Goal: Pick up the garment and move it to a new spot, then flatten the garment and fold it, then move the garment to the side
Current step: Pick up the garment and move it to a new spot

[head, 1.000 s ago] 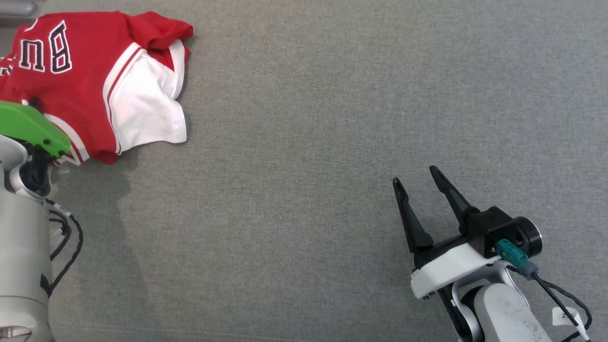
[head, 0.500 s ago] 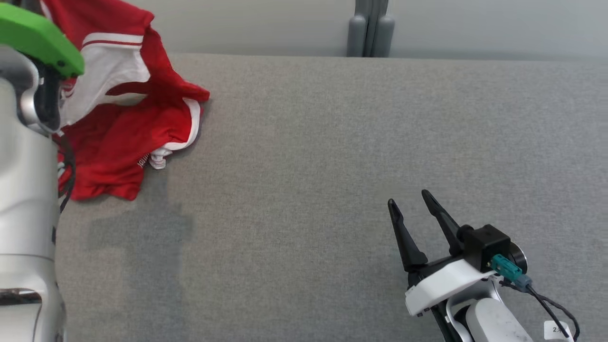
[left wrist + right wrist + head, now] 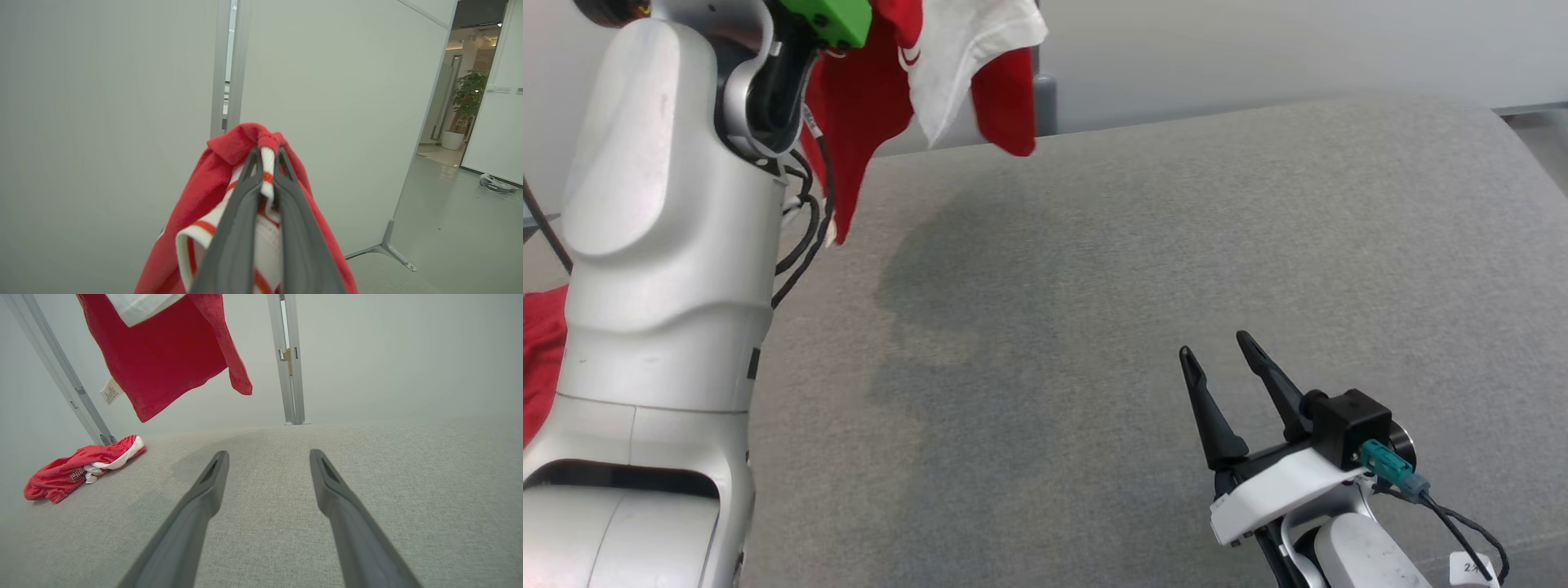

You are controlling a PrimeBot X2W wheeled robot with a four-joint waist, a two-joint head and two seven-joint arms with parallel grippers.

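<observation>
Garment (image 3: 866, 106), red and white, hangs in the air over the far left of the grey table (image 3: 1143, 245), a fold pinched between the closed fingers of the left gripper (image 3: 267, 157). Right gripper (image 3: 1214, 345) sits low over the table, jaws spread, holding nothing. Another red cloth (image 3: 77, 469) lies crumpled at the table's left.

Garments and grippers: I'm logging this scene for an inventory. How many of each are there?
Red-and-white garments: 2, a hanging garment and a heaped garment
Grippers: 2, left gripper and right gripper
Total: 4
</observation>
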